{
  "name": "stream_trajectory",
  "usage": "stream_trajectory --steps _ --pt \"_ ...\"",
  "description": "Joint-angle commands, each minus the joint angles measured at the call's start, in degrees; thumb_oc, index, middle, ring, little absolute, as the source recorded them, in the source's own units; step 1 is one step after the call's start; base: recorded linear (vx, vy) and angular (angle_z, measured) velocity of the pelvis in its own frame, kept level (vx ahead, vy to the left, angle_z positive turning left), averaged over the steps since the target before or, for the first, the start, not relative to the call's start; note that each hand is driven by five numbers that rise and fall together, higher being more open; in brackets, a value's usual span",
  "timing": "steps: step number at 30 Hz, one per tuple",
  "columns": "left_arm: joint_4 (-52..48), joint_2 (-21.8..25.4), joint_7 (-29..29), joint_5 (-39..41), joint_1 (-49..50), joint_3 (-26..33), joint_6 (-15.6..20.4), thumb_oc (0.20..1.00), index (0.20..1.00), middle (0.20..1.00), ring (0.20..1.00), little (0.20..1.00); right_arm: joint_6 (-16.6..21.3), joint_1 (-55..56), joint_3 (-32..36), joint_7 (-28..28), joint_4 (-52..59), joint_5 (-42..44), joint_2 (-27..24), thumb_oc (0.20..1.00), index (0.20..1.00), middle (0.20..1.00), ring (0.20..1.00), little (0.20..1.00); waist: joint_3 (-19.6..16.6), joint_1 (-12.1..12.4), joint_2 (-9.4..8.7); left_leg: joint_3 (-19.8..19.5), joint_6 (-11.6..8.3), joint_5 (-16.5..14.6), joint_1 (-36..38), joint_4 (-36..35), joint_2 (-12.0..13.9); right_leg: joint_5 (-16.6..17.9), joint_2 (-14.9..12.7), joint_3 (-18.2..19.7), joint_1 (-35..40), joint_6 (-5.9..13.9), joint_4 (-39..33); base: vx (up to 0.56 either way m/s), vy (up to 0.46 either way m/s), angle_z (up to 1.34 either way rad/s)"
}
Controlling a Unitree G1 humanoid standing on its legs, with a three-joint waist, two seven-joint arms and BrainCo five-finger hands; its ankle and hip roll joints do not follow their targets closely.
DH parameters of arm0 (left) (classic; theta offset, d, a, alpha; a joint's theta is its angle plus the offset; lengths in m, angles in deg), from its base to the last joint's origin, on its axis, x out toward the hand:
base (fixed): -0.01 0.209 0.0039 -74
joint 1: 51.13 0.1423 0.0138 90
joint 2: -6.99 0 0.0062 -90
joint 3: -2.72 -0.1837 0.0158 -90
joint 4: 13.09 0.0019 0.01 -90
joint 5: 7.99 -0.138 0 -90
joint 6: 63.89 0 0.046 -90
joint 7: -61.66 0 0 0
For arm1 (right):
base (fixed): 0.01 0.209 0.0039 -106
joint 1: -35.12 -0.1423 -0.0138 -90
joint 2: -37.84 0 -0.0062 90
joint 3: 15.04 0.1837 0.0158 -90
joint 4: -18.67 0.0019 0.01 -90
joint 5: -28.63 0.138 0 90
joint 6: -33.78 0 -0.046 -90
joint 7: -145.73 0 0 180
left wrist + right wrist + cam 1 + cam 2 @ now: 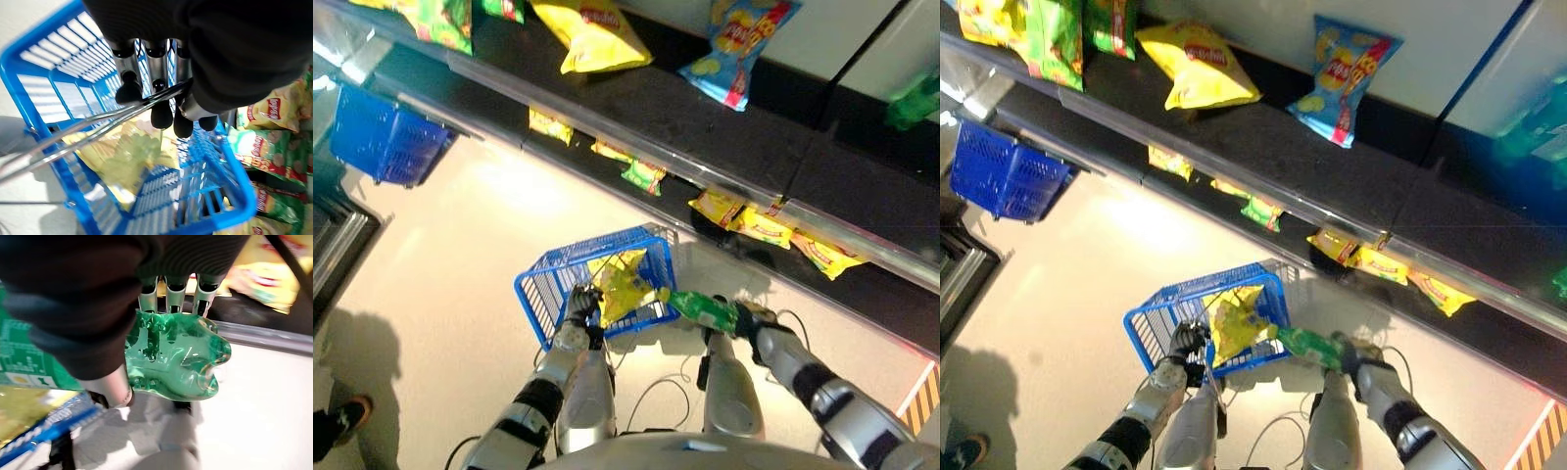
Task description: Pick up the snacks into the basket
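Beside the blue basket (548, 277), which the left hand (580, 305) grips by its wire handle (88, 127), the right hand (746, 315) clasps a green bottle (702, 308) whose long axis points left, toward the basket's near rim.

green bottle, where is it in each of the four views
Left eye view: green bottle in the right hand, its cap end at the blue basket.
Right eye view: lower middle, beside the basket's right side.
Left wrist view: not in it; the left hand grips the basket's wire handle.
Right wrist view: centre, the bottle's base, fingers curled round it.
Shared landmark: the blue basket holding a yellow snack bag.
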Motion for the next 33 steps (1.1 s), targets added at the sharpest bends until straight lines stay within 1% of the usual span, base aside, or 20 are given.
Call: stream_trajectory --steps 1,4,5,6,10,12,13,15,16,17,18,19,20,21,22,23,24,25,29,33 --pt "-5.75 -0.42 -0.17 0.68 -7.61 -5.27 2.87 0.200 0.200 0.200 0.200 0.200 0.69 -6.10 -2.51 2.31 -1.04 2.03 1.76 0.200 0.200 0.200 0.200 0.200 1.48 1.08 -0.06 0.57 3.76 0.26 -3.37 -0.20 -6.13 -4.03 0.97 -0.37 -3.91 1.43 5.15 -0.11 0.003 0.09" --pt "-6.67 -1.61 -0.44 2.00 -9.45 -7.11 2.89 0.200 0.200 0.200 0.200 0.200 0.64 -9.24 -3.48 2.85 -3.26 3.21 3.18 0.200 0.200 0.200 0.200 0.200 2.41 1.35 0.25 0.33 3.73 0.60 -4.55 -0.20 -6.34 -3.58 0.78 -0.46 -4.95 1.41 5.18 -0.09 0.013 0.13" --pt "-7.31 -2.98 -0.54 3.59 -11.09 -9.19 2.93 0.200 0.200 0.200 0.200 0.200 0.56 -12.37 -4.32 3.58 -5.67 4.64 4.80 0.200 0.200 0.200 0.200 0.200 3.52 1.73 0.57 0.23 3.64 1.01 -5.82 -0.20 -6.48 -3.06 0.59 -0.61 -6.06 1.46 4.99 -0.08 0.023 0.12" --pt "-7.95 -3.62 -0.69 4.14 -11.67 -10.13 2.83 0.200 0.200 0.200 0.200 0.200 0.52 -13.89 -4.74 3.97 -6.36 5.52 5.57 0.200 0.200 0.200 0.200 0.200 3.81 1.87 0.73 0.20 3.56 1.24 -6.74 -0.20 -6.46 -2.78 0.55 -0.63 -6.76 1.48 4.76 -0.10 0.025 0.08" --pt "-10.49 -5.52 -0.36 5.47 -13.33 -13.51 3.02 0.200 0.200 0.200 0.200 0.200 0.62 -18.42 -5.74 6.31 -8.06 7.04 8.35 0.200 0.200 0.200 0.200 0.200 3.82 2.85 1.38 0.11 3.20 2.04 -10.66 -0.20 -6.36 -1.63 0.41 -0.85 -10.45 1.55 3.98 -0.05 0.011 0.01" --pt "-11.17 -5.79 -0.13 5.44 -13.81 -13.90 3.05 0.200 0.200 0.200 0.200 0.200 0.65 -18.99 -6.15 6.70 -8.14 6.82 8.97 0.200 0.200 0.200 0.200 0.200 3.82 3.02 1.56 0.03 3.13 2.21 -11.46 -0.20 -6.38 -1.46 0.35 -0.93 -11.16 1.58 3.79 -0.04 -0.001 0.05" --pt "-12.27 -6.85 0.68 6.72 -14.90 -15.34 3.38 0.200 0.200 0.200 0.200 0.200 0.55 -20.88 -6.46 7.80 -9.90 6.76 10.65 0.200 0.200 0.200 0.200 0.200 3.82 3.62 2.14 -0.15 3.07 2.60 -13.53 -0.20 -6.52 -1.12 0.15 -1.19 -12.89 1.69 3.68 -0.05 0.012 0.05" --pt "-13.46 -7.62 0.99 8.07 -15.43 -16.25 3.93 0.200 0.200 0.200 0.200 0.200 0.76 -22.79 -6.69 8.50 -11.17 6.93 11.64 0.200 0.200 0.200 0.200 0.200 3.82 4.14 2.82 -0.31 3.07 2.88 -15.16 -0.20 -6.70 -0.79 -0.09 -1.28 -14.61 1.72 3.68 -0.05 0.024 0.05" --pt "-13.46 -7.60 1.00 8.09 -15.50 -16.24 3.92 0.200 0.200 0.200 0.200 0.200 0.80 -22.89 -6.67 8.53 -11.25 6.94 11.66 0.200 0.200 0.200 0.200 0.200 3.82 4.16 2.81 -0.30 3.07 2.91 -15.25 -0.20 -6.69 -0.79 -0.09 -1.26 -14.72 1.72 3.74 -0.05 0.019 0.04" --pt "-16.16 -8.15 1.00 10.90 -15.69 -17.20 4.67 0.200 0.200 0.200 0.200 0.200 0.74 -24.58 -6.67 9.09 -12.01 7.12 12.55 0.200 0.200 0.200 0.200 0.200 3.82 4.81 3.45 -0.44 3.07 3.24 -17.25 -0.20 -7.02 -0.41 -0.23 -1.39 -16.64 1.73 3.72 -0.04 0.008 0.02" --pt "-16.22 -8.09 1.00 10.94 -15.73 -17.21 4.64 0.200 0.200 0.200 0.200 0.200 0.77 -24.67 -6.63 9.10 -12.07 7.13 12.56 0.200 0.200 0.200 0.200 0.200 3.82 4.82 3.44 -0.46 3.07 3.26 -17.32 -0.20 -7.02 -0.41 -0.24 -1.40 -16.73 1.73 3.76 -0.06 0.016 0.01" --pt "-19.10 -8.43 0.54 12.71 -16.16 -18.34 5.04 0.200 0.200 0.200 0.200 0.200 0.79 -26.08 -5.98 9.81 -13.25 8.20 13.41 0.200 0.200 0.200 0.200 0.200 3.82 5.63 4.54 -0.63 3.03 3.67 -19.50 -0.20 -7.26 -0.05 -0.57 -1.60 -18.67 1.87 3.73 -0.03 0.010 0.02" --pt "-19.18 -8.36 0.55 12.74 -16.21 -18.35 4.99 0.200 0.200 0.200 0.200 0.200 0.82 -26.19 -5.93 9.83 -13.31 8.22 13.43 0.200 0.200 0.200 0.200 0.200 3.82 5.66 4.52 -0.63 3.03 3.70 -19.59 -0.20 -7.26 -0.04 -0.57 -1.59 -18.78 1.87 3.78 -0.05 0.031 0.05" --pt "-21.83 -8.70 0.27 14.37 -16.72 -19.15 5.35 0.200 0.200 0.200 0.200 0.200 0.87 -27.34 -5.85 10.48 -14.24 8.26 13.93 0.200 0.200 0.200 0.200 0.200 3.82 6.47 5.47 -0.89 3.01 3.98 -21.52 -0.20 -7.58 0.31 -0.85 -1.83 -20.56 1.98 3.81 -0.04 0.025 0.05" --pt "-22.43 -8.92 0.01 15.05 -16.82 -19.51 5.37 0.200 0.200 0.200 0.200 0.200 0.79 -27.94 -5.76 10.76 -14.90 8.41 14.03 0.200 0.200 0.200 0.200 0.200 3.82 6.82 5.93 -0.98 3.00 4.13 -22.38 -0.20 -7.75 0.47 -0.97 -1.98 -21.33 2.05 3.76 -0.04 0.035 0.07" --pt "-23.26 -9.03 0.07 15.60 -17.23 -19.61 5.51 0.200 0.200 0.200 0.200 0.200 0.75 -28.25 -5.81 11.00 -15.34 7.97 14.23 0.200 0.200 0.200 0.200 0.200 3.82 7.12 6.36 -1.06 2.91 4.30 -23.10 -0.20 -7.89 0.56 -1.05 -2.14 -21.89 2.09 3.72 -0.02 0.013 0.09" --pt "-23.29 -9.02 0.08 15.62 -17.27 -19.60 5.48 0.200 0.200 0.200 0.200 0.200 0.77 -28.31 -5.80 11.01 -15.38 7.97 14.23 0.200 0.200 0.200 0.200 0.200 3.82 7.11 6.37 -1.08 2.91 4.32 -23.16 -0.20 -7.88 0.56 -1.05 -2.16 -21.95 2.08 3.75 -0.02 0.034 0.16" --pt "-25.13 -9.12 -0.48 16.16 -18.28 -19.75 5.29 0.200 0.200 0.200 0.200 0.200 0.89 -28.48 -5.31 11.36 -15.99 8.21 14.00 1.000 1.000 1.000 1.000 1.000 3.82 7.67 7.37 -1.16 2.94 4.43 -24.41 -0.20 -8.44 0.89 -1.39 -2.30 -23.05 2.24 3.66 -0.01 0.031 0.17" --pt "-26.20 -9.49 -0.56 16.05 -18.48 -19.43 4.88 0.200 0.200 0.200 0.200 0.200 0.87 -27.20 -3.68 10.78 -18.15 9.72 13.87 1.000 1.000 1.000 1.000 1.000 3.82 8.37 8.53 -1.22 2.92 4.57 -25.48 -0.20 -8.96 1.18 -1.98 -2.66 -23.69 2.62 3.44 0.00 0.025 0.14" --pt "-25.34 -8.97 -0.38 15.13 -17.71 -18.39 4.63 0.200 0.200 0.200 0.200 0.200 1.00 -23.59 -1.03 10.81 -19.51 12.50 12.73 1.000 1.000 1.000 1.000 1.000 3.82 8.17 8.41 -0.95 2.99 3.83 -23.83 -0.20 -9.14 0.95 -1.99 -2.64 -21.82 2.83 2.72 0.03 0.022 0.07"
